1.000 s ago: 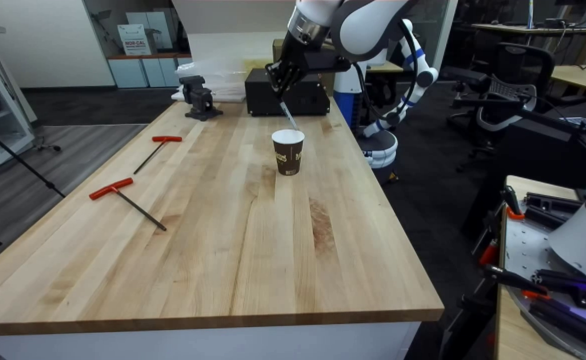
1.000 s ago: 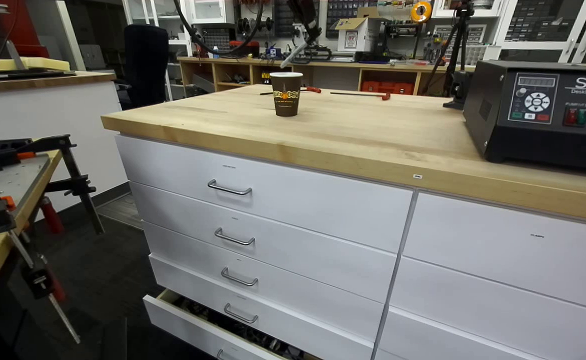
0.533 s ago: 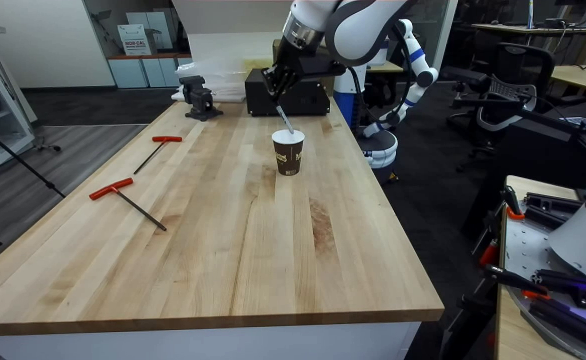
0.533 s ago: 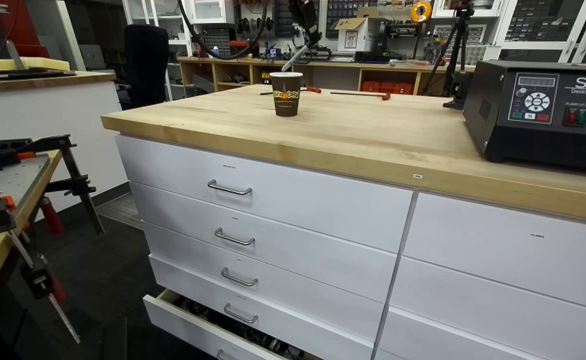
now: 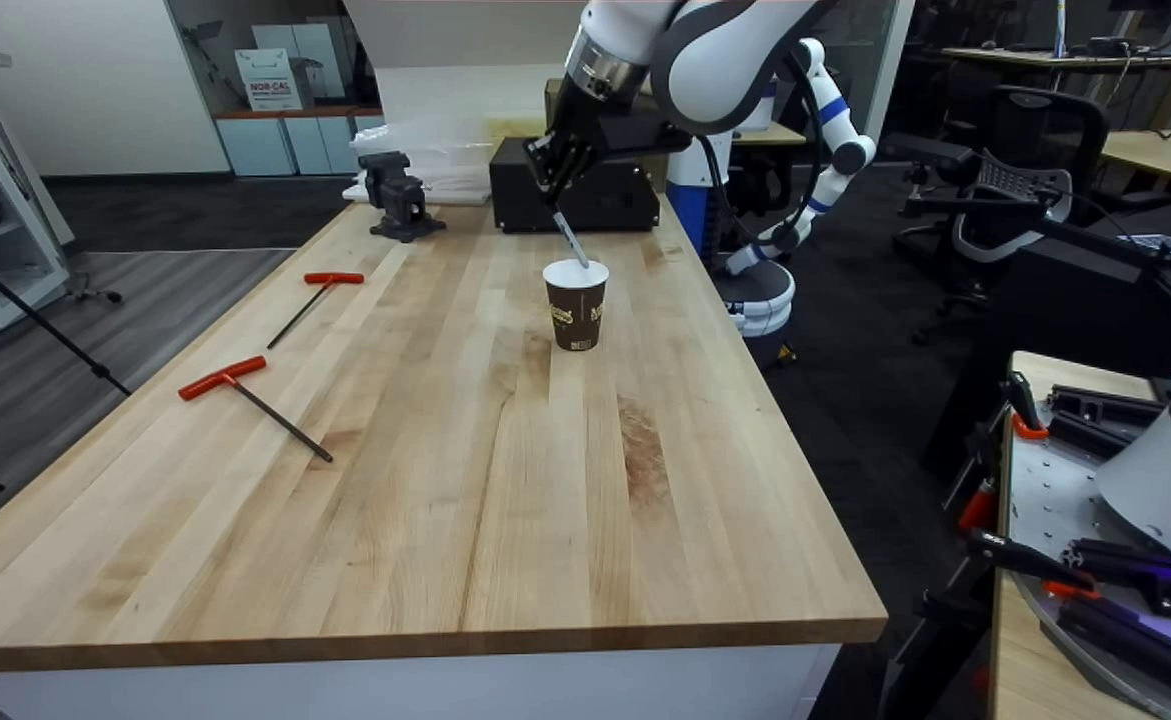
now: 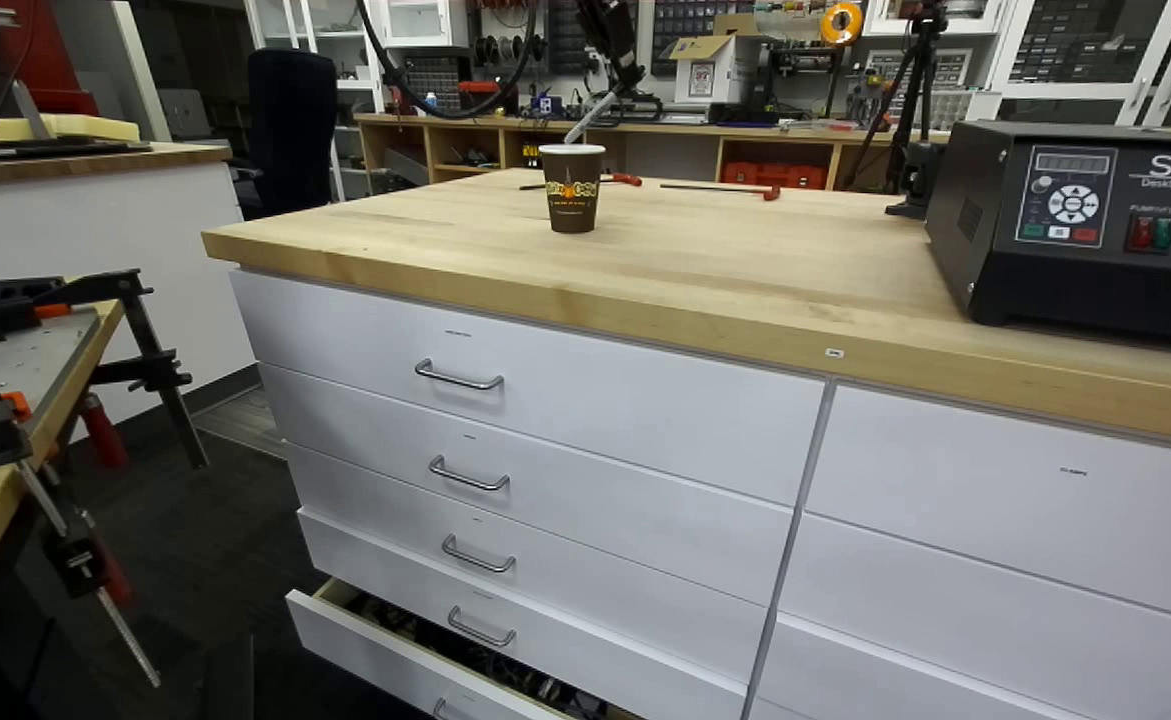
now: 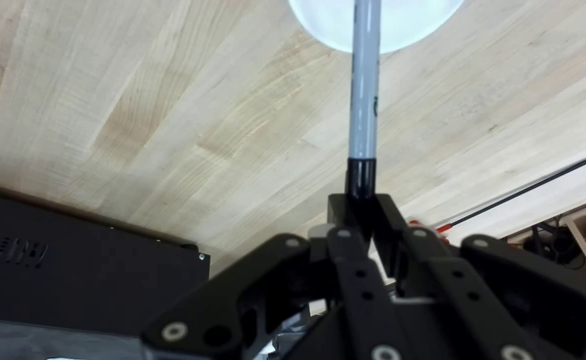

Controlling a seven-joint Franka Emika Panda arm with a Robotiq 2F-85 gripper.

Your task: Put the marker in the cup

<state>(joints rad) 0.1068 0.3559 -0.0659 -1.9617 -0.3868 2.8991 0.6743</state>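
A pale wooden tabletop [image 5: 425, 520] with streaked grain lies under your work. In an exterior view two red-handled tools [image 5: 207, 382] lie at about nine o'clock from the upright paper cup [image 5: 576, 325], well apart from it, and a black box [image 5: 610, 205] sits behind it at twelve.

Your gripper [image 7: 363, 210] is clamped on the marker [image 7: 365, 110], its jaws on either side of the black end. The relation to watch is barrel against rim. In the wrist view the pale barrel runs from the jaws straight toward twelve o'clock and crosses the white mouth of the cup; its far end is out of frame. In an exterior view the marker [image 5: 571, 238] slants from eleven down to five o'clock, its lower end at the cup's mouth. In an exterior view the marker [image 6: 593, 116] leans from between one and two down to between seven and eight, meeting the line of the rim. Whether the tip is inside the rim or touching it is unclear.

You seem to be at the lowering step, with the release to come. Your best path is probably down along the barrel's own slant. If the tip catches the rim, the light-looking cup could slide or tip.
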